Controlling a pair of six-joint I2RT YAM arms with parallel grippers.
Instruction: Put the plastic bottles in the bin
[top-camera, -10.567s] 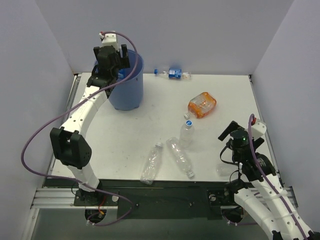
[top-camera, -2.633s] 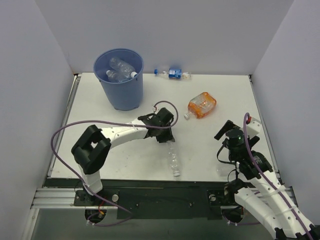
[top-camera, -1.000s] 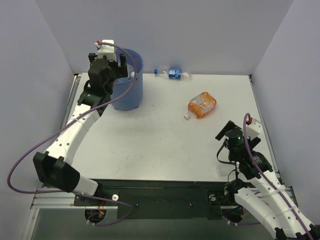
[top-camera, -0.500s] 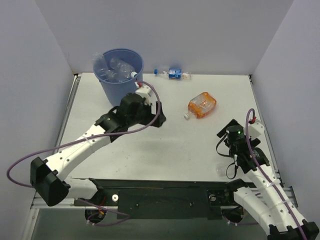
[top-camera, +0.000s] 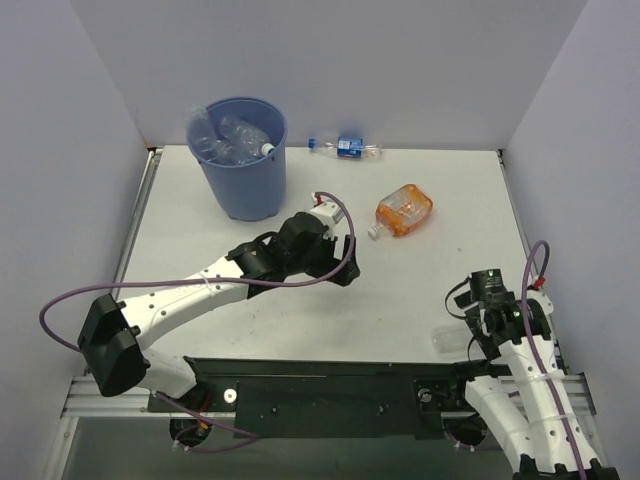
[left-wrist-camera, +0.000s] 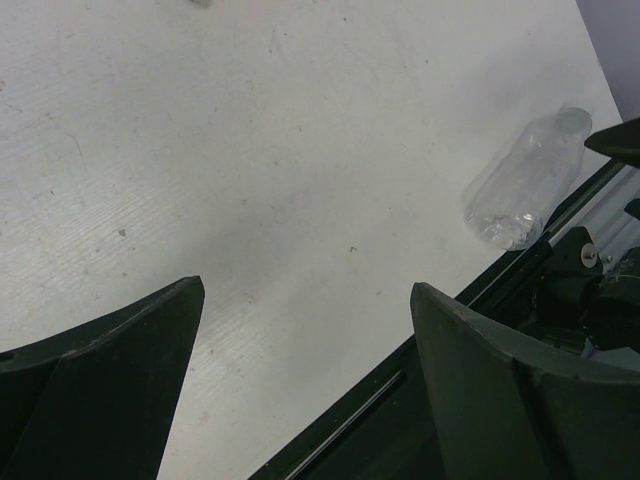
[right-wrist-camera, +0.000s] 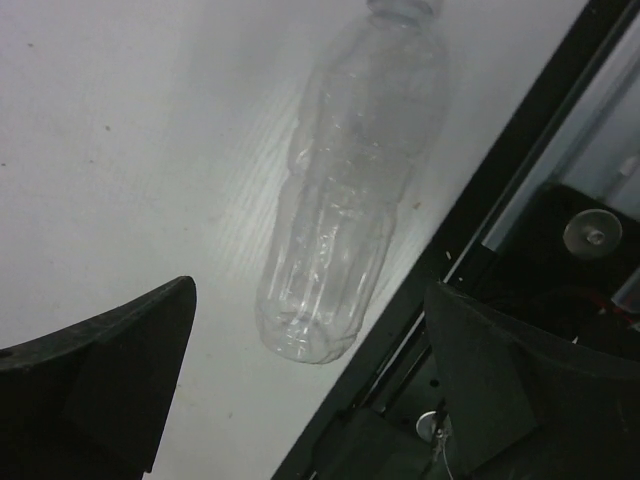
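Note:
The light-blue bin (top-camera: 243, 180) stands at the back left with several clear bottles (top-camera: 232, 140) inside. One clear plastic bottle (top-camera: 449, 340) lies at the table's near right edge; it shows in the right wrist view (right-wrist-camera: 350, 190) and the left wrist view (left-wrist-camera: 520, 182). A bottle with a blue label band (top-camera: 346, 147) lies against the back wall. My left gripper (top-camera: 343, 268) is open and empty over the middle of the table (left-wrist-camera: 305, 286). My right gripper (top-camera: 473, 318) is open, just above the near bottle's base end (right-wrist-camera: 310, 290).
An orange flat bottle (top-camera: 403, 210) lies right of centre. The table's black front rail (right-wrist-camera: 480, 230) runs right beside the near bottle. Grey walls close in the left, back and right sides.
My left arm has swung from the bin down toward the table's middle, empty. My right gripper has moved toward the near edge, over the clear bottle.

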